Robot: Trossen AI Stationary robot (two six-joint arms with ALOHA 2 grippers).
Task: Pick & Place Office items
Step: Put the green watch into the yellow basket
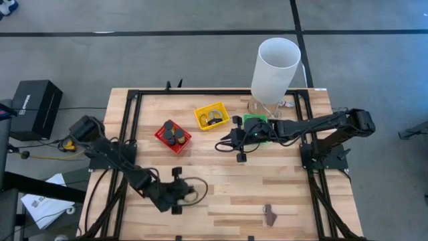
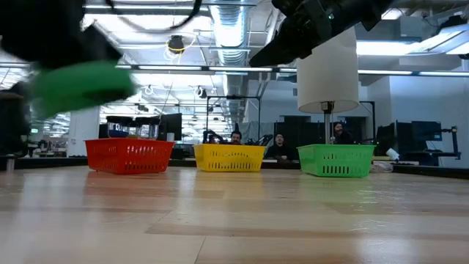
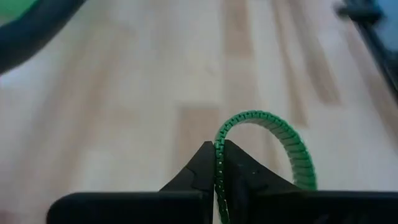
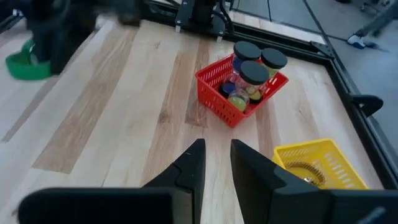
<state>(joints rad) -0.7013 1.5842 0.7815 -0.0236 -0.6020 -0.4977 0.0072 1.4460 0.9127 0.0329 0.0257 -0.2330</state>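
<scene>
My left gripper (image 1: 178,195) is over the near left part of the table, shut on a green ribbed ring (image 3: 283,134). The low view shows that ring (image 2: 80,84) as a green blur well above the tabletop. My right gripper (image 4: 217,163) hangs open over the middle of the table, between the red bin (image 1: 172,136) and the green bin (image 1: 257,124), with nothing between its fingers. The red bin holds dark-lidded jars (image 4: 250,73). Ring-like pieces lie in the yellow bin (image 1: 212,116). A brown clip (image 1: 269,214) lies flat near the table's near edge. My left gripper pinches the green ring's band (image 3: 219,163) between its two fingers, which lie across the band. The rest of the ring arches out beyond the fingertips. The low view shows the ring lifted clear of the table.
A tall white cylinder (image 1: 274,67) stands at the far edge behind the green bin. A black frame (image 1: 134,107) runs around the tabletop. Bare wood lies between the two grippers and along the near side. People sit far off in the room (image 2: 236,139).
</scene>
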